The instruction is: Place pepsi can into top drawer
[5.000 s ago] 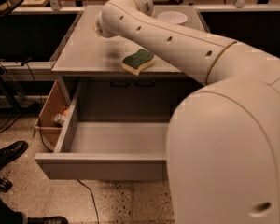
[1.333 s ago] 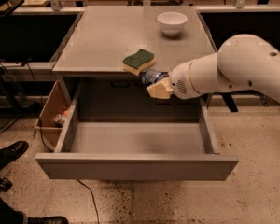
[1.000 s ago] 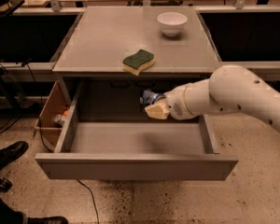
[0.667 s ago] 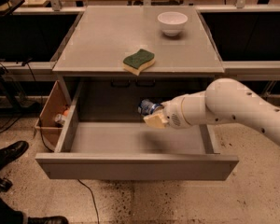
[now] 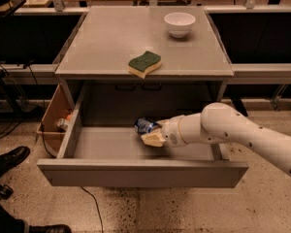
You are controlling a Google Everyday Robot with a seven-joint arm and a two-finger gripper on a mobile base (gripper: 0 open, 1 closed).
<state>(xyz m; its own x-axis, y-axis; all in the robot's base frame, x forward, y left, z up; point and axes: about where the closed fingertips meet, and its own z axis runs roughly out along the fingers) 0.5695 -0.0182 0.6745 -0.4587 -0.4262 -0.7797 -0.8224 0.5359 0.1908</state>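
The top drawer (image 5: 136,173) is pulled wide open below the grey cabinet top; its flat front panel faces me. My gripper (image 5: 150,133) reaches in from the right on a white arm and is inside the drawer, low over its floor near the middle. It is shut on the pepsi can (image 5: 144,125), a small blue can that lies tilted, its end pointing left and back. Whether the can touches the drawer floor I cannot tell.
A green and yellow sponge (image 5: 144,63) and a white bowl (image 5: 179,23) sit on the cabinet top (image 5: 102,42). A brown cardboard box (image 5: 56,118) stands on the floor left of the drawer. Shoes (image 5: 7,159) show at the lower left.
My gripper has carried the can from the cabinet top's front edge down and forward into the open drawer, sinking close to its floor.
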